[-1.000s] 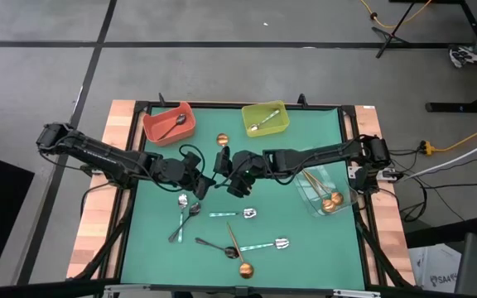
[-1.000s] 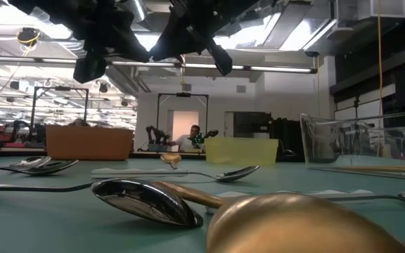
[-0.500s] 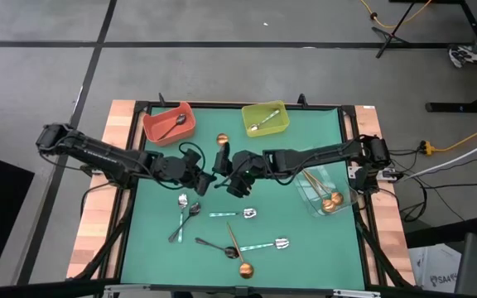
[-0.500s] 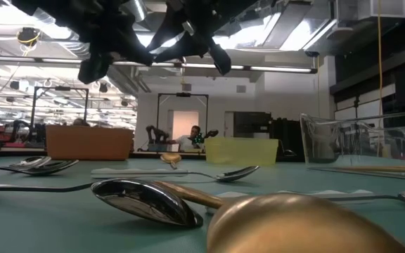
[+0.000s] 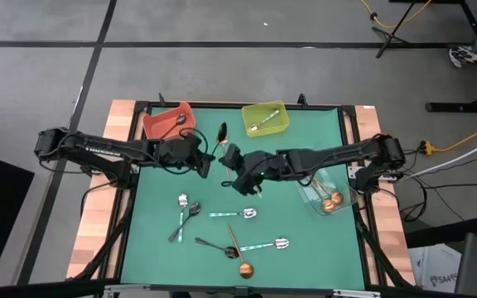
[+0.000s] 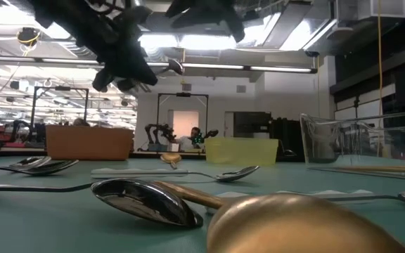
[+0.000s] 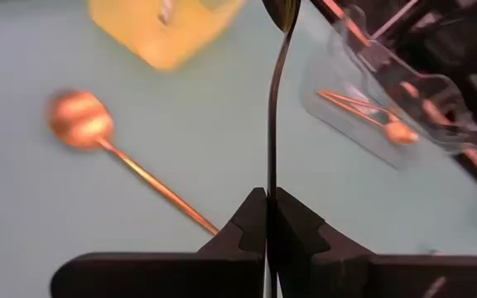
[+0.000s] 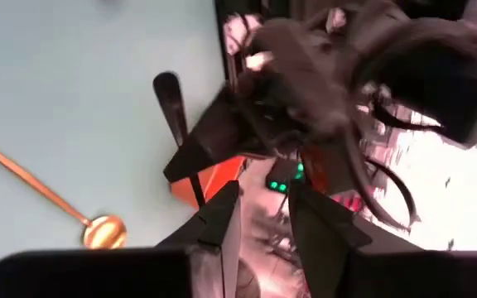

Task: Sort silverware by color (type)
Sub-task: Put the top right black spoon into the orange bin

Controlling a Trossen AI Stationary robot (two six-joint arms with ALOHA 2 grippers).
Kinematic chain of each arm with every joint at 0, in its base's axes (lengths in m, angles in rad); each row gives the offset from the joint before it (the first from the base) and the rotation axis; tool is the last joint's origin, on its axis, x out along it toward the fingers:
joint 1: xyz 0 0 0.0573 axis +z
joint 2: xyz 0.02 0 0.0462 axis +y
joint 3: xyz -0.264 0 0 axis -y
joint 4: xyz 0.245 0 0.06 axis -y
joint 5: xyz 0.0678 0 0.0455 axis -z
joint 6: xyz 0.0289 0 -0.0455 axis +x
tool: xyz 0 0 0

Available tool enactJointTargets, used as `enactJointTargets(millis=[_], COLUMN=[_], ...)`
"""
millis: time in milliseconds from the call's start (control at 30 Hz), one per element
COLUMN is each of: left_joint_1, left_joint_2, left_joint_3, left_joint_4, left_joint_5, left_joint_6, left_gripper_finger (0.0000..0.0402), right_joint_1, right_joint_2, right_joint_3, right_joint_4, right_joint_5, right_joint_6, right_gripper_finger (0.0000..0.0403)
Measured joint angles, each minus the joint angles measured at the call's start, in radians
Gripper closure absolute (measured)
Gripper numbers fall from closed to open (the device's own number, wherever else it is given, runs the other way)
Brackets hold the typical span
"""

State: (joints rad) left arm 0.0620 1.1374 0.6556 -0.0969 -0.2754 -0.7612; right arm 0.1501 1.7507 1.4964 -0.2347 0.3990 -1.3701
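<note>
My left gripper (image 7: 267,199) is shut on a black spoon (image 7: 273,99) above the middle of the green table (image 5: 156,240); the spoon's bowl (image 5: 223,131) points toward the far edge. My right gripper (image 8: 263,194) hovers open just to its right (image 5: 230,157), touching nothing. A copper spoon (image 7: 77,120) lies on the table under the held one. Silver spoons (image 5: 185,204) (image 5: 238,213) (image 5: 273,244), a black spoon (image 5: 209,244) and a copper spoon (image 5: 240,257) lie flat near the front. My left gripper pinches the black spoon's slim handle near its free end (image 7: 269,184) between its two shut fingers. The handle runs on ahead of the fingers, along them, toward the table's far side. The spoon is lifted clear of the table, its bowl (image 7: 284,12) farthest from the gripper.
At the far edge stand a red bin (image 5: 168,122) holding a black spoon and a yellow-green bin (image 5: 265,118) holding a silver one. A clear bin (image 5: 325,192) with copper spoons sits at the right. The two arms are close together over the table's middle.
My left gripper has swung toward the table's far edge with the black spoon, rolling a little. My right gripper has risen and drawn back from the spoon, toward the right. The spoons on the table have stayed put.
</note>
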Motion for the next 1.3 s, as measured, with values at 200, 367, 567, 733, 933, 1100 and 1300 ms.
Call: enactJointTargets(millis=[200, 367, 567, 733, 933, 1100, 1300], left_joint_1=[0.144, 0.278, 0.432, 0.539, 0.628, 0.677, 0.717], left_joint_2=[-0.001, -0.001, -0.001, -0.001, -0.001, -0.001, -0.001], left_joint_3=[0.000, 0.000, 0.000, 0.000, 0.000, 0.000, 0.000], left_joint_4=[-0.002, -0.050, -0.122, -0.188, -0.243, -0.300, -0.390], left_joint_5=[-0.001, 0.000, -0.001, -0.002, -0.001, -0.001, -0.005], left_joint_6=[0.209, 0.377, 0.548, 0.658, 0.770, 0.800, 0.823], left_gripper_finger=[0.0400, 0.0400, 0.0400, 0.0399, 0.0399, 0.0399, 0.0398], right_joint_1=[0.001, 0.000, 0.000, 0.000, 0.000, 0.000, 0.000], right_joint_2=[-0.062, -0.090, -0.093, -0.093, -0.093, -0.093, -0.092], right_joint_3=[0.000, 0.000, 0.000, 0.000, 0.000, 0.000, 0.000], right_joint_4=[-0.142, -0.281, -0.406, -0.447, -0.448, -0.448, -0.449], right_joint_5=[0.057, 0.114, 0.117, 0.106, 0.106, 0.106, 0.106], right_joint_6=[0.148, 0.256, 0.385, 0.469, 0.510, 0.531, 0.562], right_gripper_finger=[0.0304, 0.0303, 0.0303, 0.0304, 0.0304, 0.0304, 0.0304])
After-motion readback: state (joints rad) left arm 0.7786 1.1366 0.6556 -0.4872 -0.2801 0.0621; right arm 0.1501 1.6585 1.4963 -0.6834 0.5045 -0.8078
